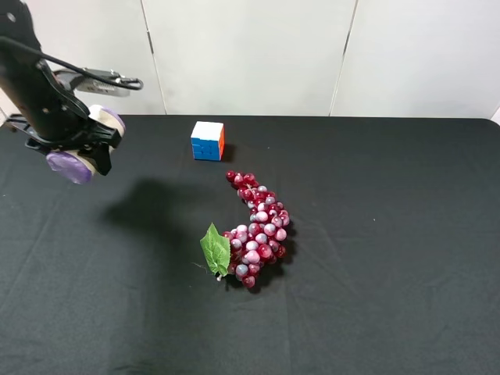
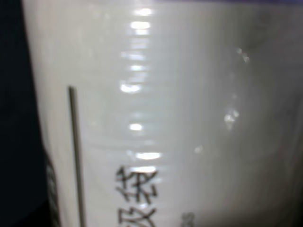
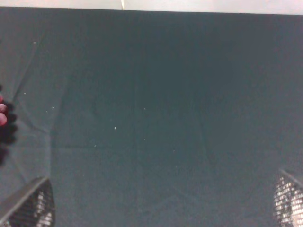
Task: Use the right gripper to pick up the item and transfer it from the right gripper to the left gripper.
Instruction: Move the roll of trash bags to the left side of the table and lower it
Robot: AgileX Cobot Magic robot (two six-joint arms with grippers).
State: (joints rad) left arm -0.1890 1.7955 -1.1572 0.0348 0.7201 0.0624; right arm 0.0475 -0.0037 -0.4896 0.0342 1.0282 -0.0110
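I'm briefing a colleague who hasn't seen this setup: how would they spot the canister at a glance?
Start at the black table and go to its far left corner, where the left pincer holds the canister above the surface. It is a cream-white cylinder with purple caps and dark print, unlike the colourful cube and the red grape bunch lying on the cloth.

1. Dark printed characters are showing on the cream side of the canister [image 2: 180, 118] in the left wrist view, beside a thin dark vertical line; they are looking like Chinese script but are lying too blurred and cut off to read.
2. Other writing is showing in small letters to the right of the characters and at the canister's left edge.
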